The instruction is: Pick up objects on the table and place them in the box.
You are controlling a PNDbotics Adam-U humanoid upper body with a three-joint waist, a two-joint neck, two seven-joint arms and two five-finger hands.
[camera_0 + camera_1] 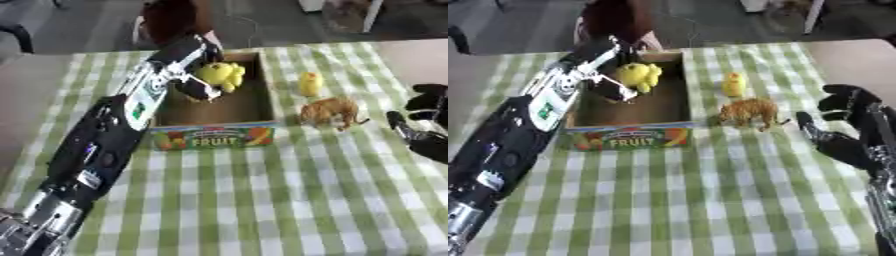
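Note:
A cardboard box (254,112) with a "FRUIT" label on its front stands at the table's far middle. My left arm reaches over the box's left wall, and my left hand (198,82) hangs inside it, fingers curled round a yellow soft toy (220,74). To the right of the box on the cloth sit a small yellow toy (310,83) and an orange tiger figure (332,112), the tiger nearer to me. At the table's right edge my right hand (846,127) hovers open, fingers pointing left, apart from the tiger.
A green and white checked cloth (262,200) covers the table. Something dark red stands at the far edge behind the box. The floor shows beyond the table on the left and right.

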